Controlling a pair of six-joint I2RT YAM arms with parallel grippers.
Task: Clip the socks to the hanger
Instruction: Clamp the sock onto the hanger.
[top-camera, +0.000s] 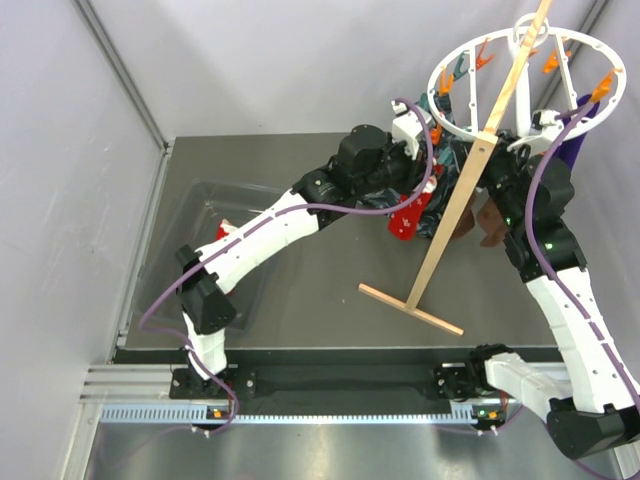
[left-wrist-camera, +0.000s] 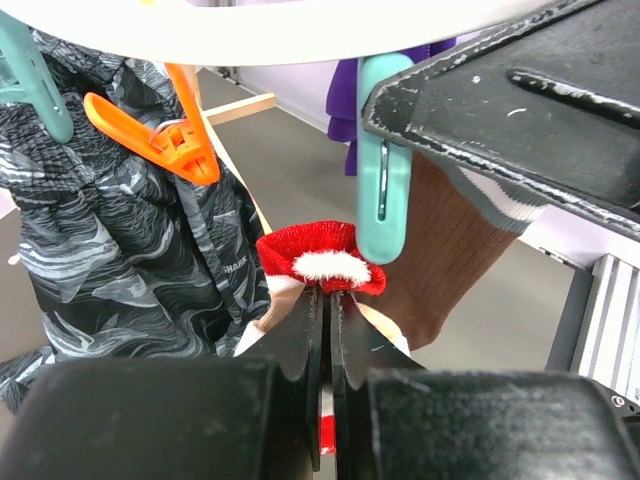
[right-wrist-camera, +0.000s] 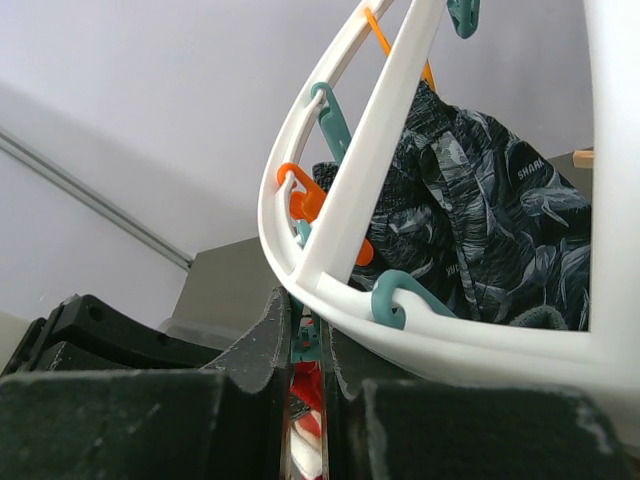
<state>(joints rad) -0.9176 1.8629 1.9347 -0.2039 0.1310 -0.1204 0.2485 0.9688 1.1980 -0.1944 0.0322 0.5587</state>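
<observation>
I see my left gripper (left-wrist-camera: 328, 300) pinched tight on the ribbed red sock (left-wrist-camera: 305, 245) with fluffy white trim, just under the round white plastic hanger (right-wrist-camera: 370, 170). My right gripper (right-wrist-camera: 306, 328) is nearly closed around a smooth teal clip (left-wrist-camera: 382, 200) on the ring, beside a hanging brown sock (left-wrist-camera: 450, 250).

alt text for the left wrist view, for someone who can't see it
The left end effector, shut on the cuff of a red sock with white trim, holds it up at the lower tip of a teal clip hanging from the white hanger ring. A dark patterned cloth and an orange clip hang at left; a brown sock hangs behind at right.
</observation>
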